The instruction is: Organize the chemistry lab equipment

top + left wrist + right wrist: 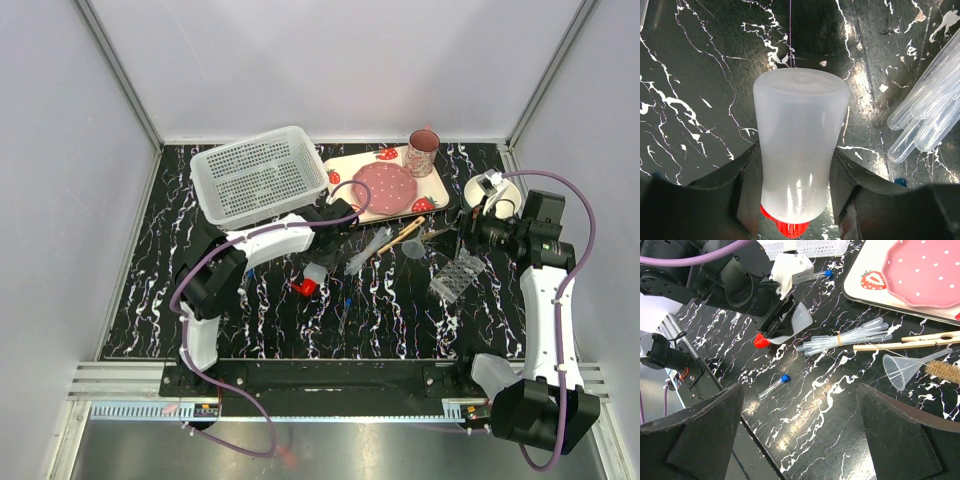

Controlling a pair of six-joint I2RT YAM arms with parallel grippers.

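Note:
My left gripper (318, 262) (795, 172) is shut on the white squeeze bottle (315, 272) (800, 135) (795, 322), one finger on each side of its waist. The red cap (760, 340) points down toward the table. A bundle of clear plastic tubes (368, 250) (845, 340) (930, 120) lies just right of it. A wooden-handled tool (405, 235) (905, 344) and a clear funnel (897, 371) lie further right. Blue-capped vials (774, 385) (822, 274) lie loose. The clear grid rack (457, 275) stands at the right. My right gripper (468, 228) (800, 387) is open and empty, high above the table.
A white perforated basket (258, 175) stands at the back left. The strawberry-print tray (345, 165) holds a pink plate (385, 187) and a mug (422, 152). A round white bowl (500, 190) sits at the back right. The table's right back part is below the right gripper.

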